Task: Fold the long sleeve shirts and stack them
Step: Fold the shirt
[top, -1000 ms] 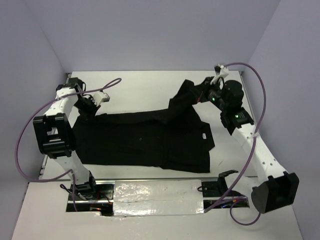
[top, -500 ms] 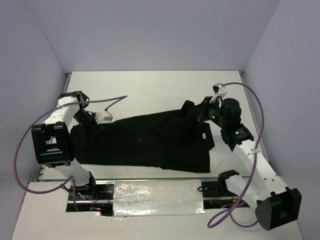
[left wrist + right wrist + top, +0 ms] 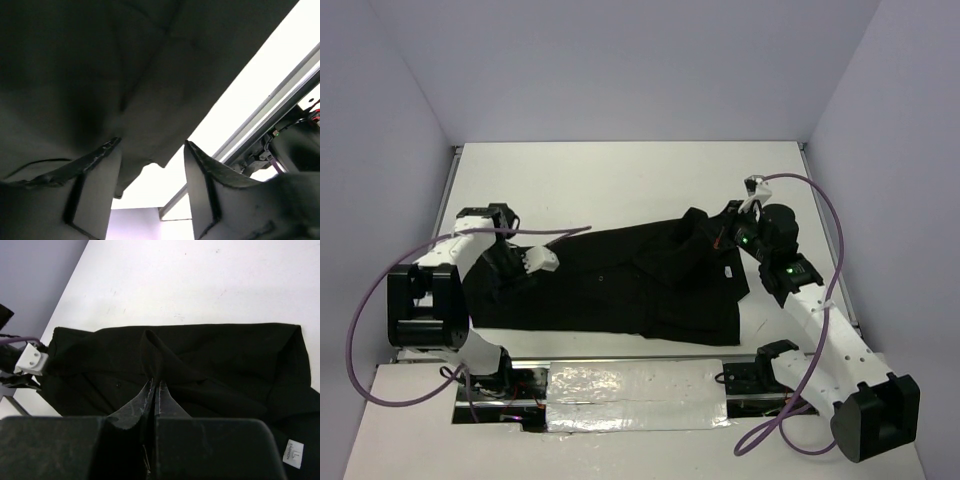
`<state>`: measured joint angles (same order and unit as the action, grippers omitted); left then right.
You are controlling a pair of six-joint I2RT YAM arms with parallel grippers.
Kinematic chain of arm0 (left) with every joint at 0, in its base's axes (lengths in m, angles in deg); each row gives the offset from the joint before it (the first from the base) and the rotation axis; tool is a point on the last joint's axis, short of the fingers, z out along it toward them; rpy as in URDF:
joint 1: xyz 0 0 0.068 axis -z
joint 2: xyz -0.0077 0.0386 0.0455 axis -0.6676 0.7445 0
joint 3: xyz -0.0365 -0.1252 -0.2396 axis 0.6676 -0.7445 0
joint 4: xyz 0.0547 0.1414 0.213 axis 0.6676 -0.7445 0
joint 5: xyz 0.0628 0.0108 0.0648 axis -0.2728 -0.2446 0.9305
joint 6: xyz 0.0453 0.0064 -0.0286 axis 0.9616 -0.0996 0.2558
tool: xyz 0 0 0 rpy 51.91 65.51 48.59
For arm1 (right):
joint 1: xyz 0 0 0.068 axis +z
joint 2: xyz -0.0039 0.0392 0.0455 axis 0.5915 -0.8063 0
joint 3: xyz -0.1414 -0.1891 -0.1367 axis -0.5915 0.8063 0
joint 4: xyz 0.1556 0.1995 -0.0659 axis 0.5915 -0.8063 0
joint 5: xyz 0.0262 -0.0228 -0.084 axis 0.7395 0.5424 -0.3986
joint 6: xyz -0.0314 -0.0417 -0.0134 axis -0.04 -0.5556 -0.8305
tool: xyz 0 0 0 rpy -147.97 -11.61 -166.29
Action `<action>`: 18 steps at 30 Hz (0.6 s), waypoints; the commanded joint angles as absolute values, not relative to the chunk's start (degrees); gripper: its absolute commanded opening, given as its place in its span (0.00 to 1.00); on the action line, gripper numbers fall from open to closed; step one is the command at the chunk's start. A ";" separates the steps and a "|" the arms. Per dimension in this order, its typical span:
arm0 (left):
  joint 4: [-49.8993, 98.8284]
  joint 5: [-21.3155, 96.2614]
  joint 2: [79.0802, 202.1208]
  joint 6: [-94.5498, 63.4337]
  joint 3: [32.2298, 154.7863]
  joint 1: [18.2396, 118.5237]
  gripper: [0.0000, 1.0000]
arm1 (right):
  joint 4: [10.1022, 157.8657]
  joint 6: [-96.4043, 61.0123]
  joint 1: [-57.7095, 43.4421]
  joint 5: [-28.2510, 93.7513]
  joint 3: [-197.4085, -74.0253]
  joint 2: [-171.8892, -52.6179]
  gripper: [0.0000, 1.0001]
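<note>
Top external view: the white bench [image 3: 620, 180] carries one black shirt [image 3: 610, 285], spread across its near half, between the two arms. The shirt's long axis runs left to right. The neck end points toward the right arm and the hem toward the left arm. Most of it lies flat, but near the right end the cloth is rucked into a raised ridge.

The right hand [image 3: 154, 387] is clenched on that ridge, its fingers pressed together with a thin pleat of cloth between them. Black on black, the pleat may be a sleeve or the shoulder; the pictures do not settle which.

The left hand [image 3: 152, 150] is released. It hangs low over the shirt's left edge with its fingers parted and nothing between them, and only cloth and bare bench show in the gap.

The small white label [image 3: 728, 272] lies face up at the neck end, just beside the right hand.

The shirt looks light, limp and not fragile. It will sag and drag from any single grip, so it is best taken at edges or seams, pinching both layers at two points well apart. The next fold probably needs the left hand to pick up the hem edge beneath it.
</note>
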<state>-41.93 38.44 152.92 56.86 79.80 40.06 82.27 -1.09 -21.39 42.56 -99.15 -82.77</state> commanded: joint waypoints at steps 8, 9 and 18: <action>-21.86 43.97 146.93 46.92 71.26 44.34 0.50 | 86.51 0.54 -21.06 43.21 -96.82 -80.92 0.00; -21.07 44.32 147.37 46.39 71.17 44.26 0.52 | 86.60 0.63 -21.06 43.13 -96.56 -80.83 0.00; -22.40 43.09 152.21 46.21 70.56 44.26 0.68 | 85.72 -0.52 -21.06 43.04 -96.73 -81.09 0.00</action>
<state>-22.92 43.08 151.85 46.96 70.81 44.28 83.89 0.09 -21.39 42.91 -96.18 -82.13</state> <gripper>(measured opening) 0.672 0.010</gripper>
